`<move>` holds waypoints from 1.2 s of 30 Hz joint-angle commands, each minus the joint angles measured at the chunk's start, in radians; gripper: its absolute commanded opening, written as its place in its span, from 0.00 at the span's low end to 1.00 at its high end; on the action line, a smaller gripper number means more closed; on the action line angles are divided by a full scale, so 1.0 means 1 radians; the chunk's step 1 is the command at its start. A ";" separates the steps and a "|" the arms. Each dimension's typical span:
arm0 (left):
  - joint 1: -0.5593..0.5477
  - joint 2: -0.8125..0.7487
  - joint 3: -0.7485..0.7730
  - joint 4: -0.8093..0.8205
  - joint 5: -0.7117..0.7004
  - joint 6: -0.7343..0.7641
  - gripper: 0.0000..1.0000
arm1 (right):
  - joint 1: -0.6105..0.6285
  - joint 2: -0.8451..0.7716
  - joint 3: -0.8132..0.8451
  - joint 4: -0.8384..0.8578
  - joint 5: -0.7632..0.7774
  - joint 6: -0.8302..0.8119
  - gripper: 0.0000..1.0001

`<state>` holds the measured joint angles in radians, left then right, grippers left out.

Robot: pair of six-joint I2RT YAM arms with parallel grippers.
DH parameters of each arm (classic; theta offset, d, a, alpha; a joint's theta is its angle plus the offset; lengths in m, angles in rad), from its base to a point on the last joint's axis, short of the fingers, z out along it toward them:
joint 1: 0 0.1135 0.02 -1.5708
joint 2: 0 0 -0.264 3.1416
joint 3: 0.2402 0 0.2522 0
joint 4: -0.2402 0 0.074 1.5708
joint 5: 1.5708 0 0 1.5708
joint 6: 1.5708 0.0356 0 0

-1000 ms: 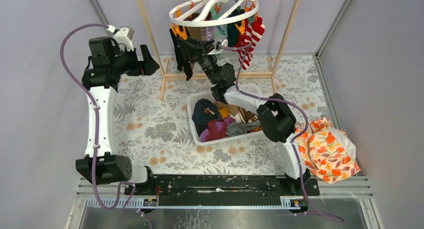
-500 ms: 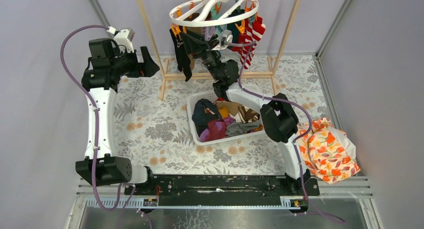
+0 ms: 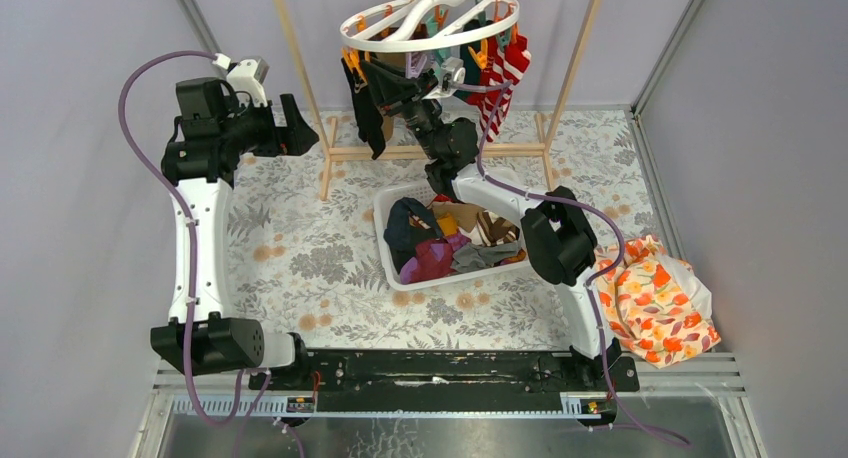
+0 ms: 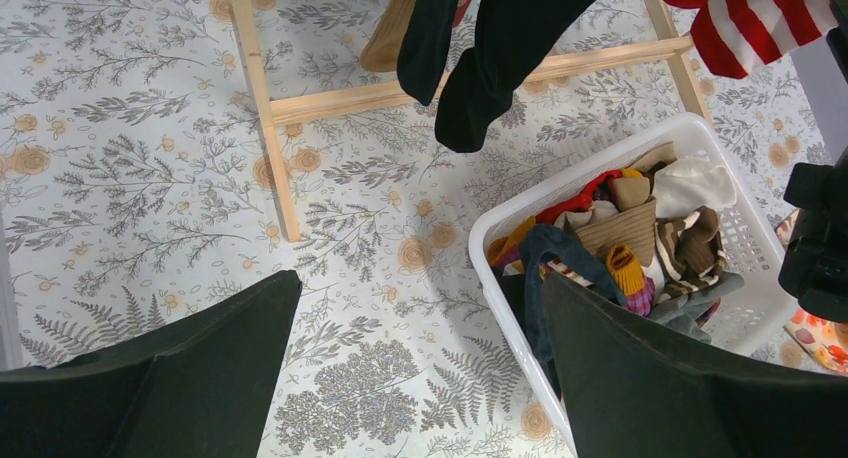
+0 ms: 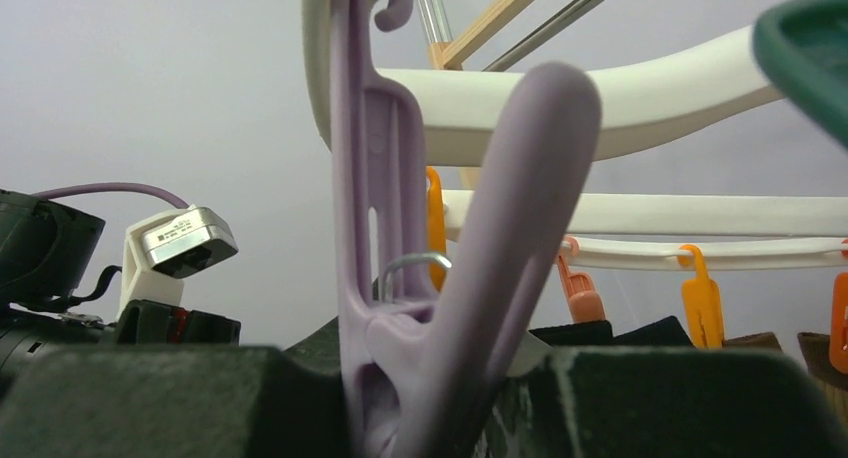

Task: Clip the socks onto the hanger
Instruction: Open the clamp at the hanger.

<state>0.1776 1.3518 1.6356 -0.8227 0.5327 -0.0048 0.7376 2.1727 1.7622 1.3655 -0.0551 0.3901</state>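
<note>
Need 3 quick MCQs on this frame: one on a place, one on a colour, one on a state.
1. Where does the white basket sit?
A. At the far left corner of the table
B. Mid-table, in front of the wooden rack
C. Against the arms' bases

2. What colour is the clip that the right gripper pinches?
A. Orange
B. Teal
C. Lilac

3. The left gripper is:
A. Open, holding nothing
B. Shut on a sock
C. Shut on a peg

Answers:
1 B: the top view shows it mid-table, nearer than the rack's foot.
2 C: the right wrist view shows a lilac clip squeezed from both sides.
3 A: the left wrist view shows its fingers wide apart with nothing between them.
</note>
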 commanded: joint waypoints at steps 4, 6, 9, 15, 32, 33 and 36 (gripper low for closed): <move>0.006 -0.024 0.008 0.008 0.036 -0.008 0.98 | -0.003 -0.117 -0.098 0.084 -0.007 -0.033 0.00; 0.006 -0.020 0.024 0.008 0.068 -0.051 0.98 | -0.004 -0.154 -0.150 0.101 -0.003 -0.049 0.00; -0.028 -0.002 0.067 0.008 0.105 -0.113 0.99 | -0.004 -0.230 -0.231 0.118 0.003 -0.082 0.00; -0.171 0.055 0.222 0.010 0.084 -0.244 0.99 | -0.006 -0.339 -0.347 0.111 -0.007 -0.147 0.00; -0.306 0.146 0.316 0.181 0.138 -0.468 0.98 | -0.012 -0.391 -0.424 0.059 -0.025 -0.174 0.00; -0.314 0.151 0.325 0.183 0.136 -0.472 0.97 | -0.013 -0.390 -0.421 0.057 -0.023 -0.174 0.00; -0.330 0.179 0.362 0.189 0.125 -0.491 0.95 | -0.013 -0.387 -0.415 0.048 -0.024 -0.179 0.00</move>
<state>-0.1314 1.5009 1.9419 -0.7174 0.6479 -0.4423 0.7219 1.8278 1.3224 1.3880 -0.0460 0.2386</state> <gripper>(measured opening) 0.963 0.257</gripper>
